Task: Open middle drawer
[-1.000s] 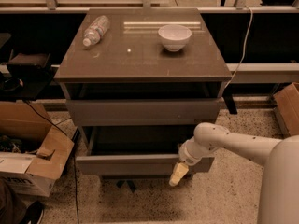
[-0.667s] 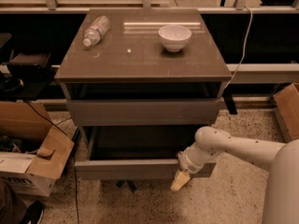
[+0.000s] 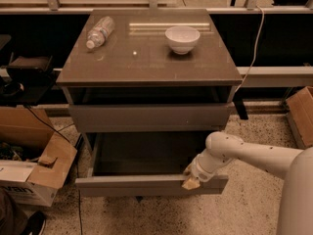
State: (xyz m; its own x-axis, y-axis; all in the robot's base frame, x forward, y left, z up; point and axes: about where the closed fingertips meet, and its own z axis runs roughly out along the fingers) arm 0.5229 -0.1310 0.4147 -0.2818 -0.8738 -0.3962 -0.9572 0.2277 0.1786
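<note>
Gripper (image 3: pixel 190 181) meets the pulled-out middle drawer (image 3: pixel 127 185) at its front's right end, hold unclear

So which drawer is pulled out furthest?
The middle drawer: its front juts well past the top drawer above it, showing its inside. The gripper is at that front's right part.

Smooth end effector (image 3: pixel 191 181) on matt drawer (image 3: pixel 132 185)

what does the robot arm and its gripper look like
The arm is smooth and white, built of rounded tube-like segments with a bulbous joint near the wrist and a few small dark dots along it. No loose cables show. The gripper, at the front panel of the middle drawer, is tipped in a tan, yellowish colour.
</note>
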